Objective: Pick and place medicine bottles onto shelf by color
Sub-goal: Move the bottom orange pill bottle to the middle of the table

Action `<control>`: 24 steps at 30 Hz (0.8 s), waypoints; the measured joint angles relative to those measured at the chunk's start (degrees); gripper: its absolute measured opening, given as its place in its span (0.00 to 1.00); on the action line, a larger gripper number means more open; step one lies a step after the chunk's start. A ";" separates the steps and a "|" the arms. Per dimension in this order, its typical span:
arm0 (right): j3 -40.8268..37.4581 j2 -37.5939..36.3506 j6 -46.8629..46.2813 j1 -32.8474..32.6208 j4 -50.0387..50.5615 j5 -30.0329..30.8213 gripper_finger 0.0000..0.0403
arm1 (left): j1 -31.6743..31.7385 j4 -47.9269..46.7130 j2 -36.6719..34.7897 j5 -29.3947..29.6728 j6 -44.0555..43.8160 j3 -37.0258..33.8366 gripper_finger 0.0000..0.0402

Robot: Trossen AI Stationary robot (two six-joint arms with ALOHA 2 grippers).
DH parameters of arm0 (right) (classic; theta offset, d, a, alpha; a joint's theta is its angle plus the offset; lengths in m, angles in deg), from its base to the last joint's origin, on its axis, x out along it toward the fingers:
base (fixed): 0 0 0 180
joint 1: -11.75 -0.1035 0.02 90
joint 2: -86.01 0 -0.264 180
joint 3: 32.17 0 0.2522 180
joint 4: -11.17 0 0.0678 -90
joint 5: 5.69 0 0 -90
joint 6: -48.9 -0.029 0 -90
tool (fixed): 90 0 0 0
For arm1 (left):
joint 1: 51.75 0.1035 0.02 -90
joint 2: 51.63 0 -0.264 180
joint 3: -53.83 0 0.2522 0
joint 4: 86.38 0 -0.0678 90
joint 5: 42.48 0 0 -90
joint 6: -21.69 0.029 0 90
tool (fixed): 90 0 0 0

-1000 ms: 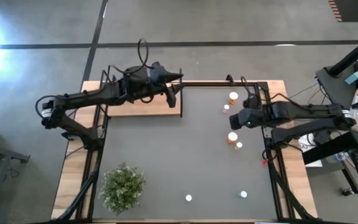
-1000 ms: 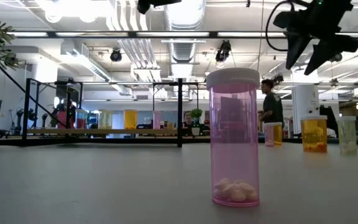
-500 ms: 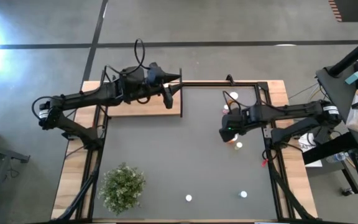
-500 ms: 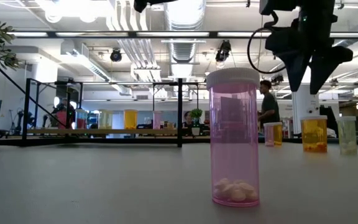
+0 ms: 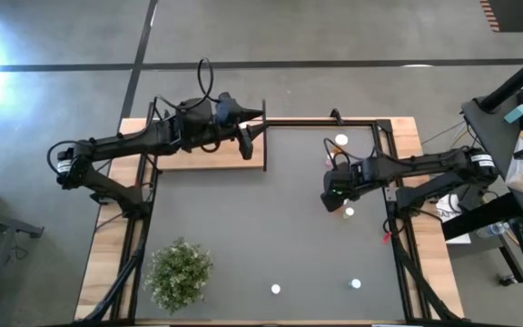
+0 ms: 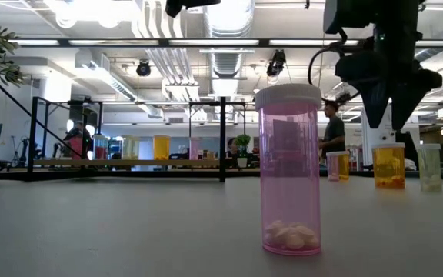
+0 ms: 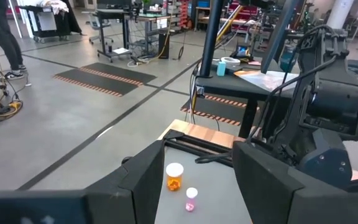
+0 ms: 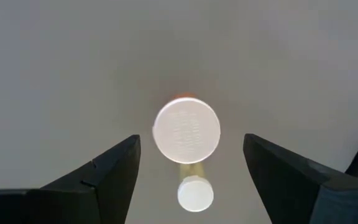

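Some bottles already stand on your shelf (image 6: 129, 163); right gripper (image 8: 188, 165) spread above orange bottle (image 8: 186, 130); several remain.

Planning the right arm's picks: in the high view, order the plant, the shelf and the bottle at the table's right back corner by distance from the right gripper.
1. Corner bottle, just behind the right gripper.
2. Shelf, across at back left.
3. Plant, front left.

Finding no readable text, label, brand, number or sign anywhere; seeing blank bottle sides and plain white caps, with all background items too small to make out.
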 joint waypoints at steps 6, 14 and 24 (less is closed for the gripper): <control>-0.52 0.09 0.66 -0.02 -2.42 -0.57 0.69 | 0.00 0.02 0.02 0.00 0.00 -0.04 0.43; -3.07 0.18 0.68 -0.02 -3.89 -0.60 0.69 | 0.00 0.02 0.02 0.00 0.02 -0.04 0.43; -6.51 0.16 -0.89 -0.02 -9.43 -2.04 0.69 | 0.00 0.05 0.04 0.00 0.04 -0.05 0.43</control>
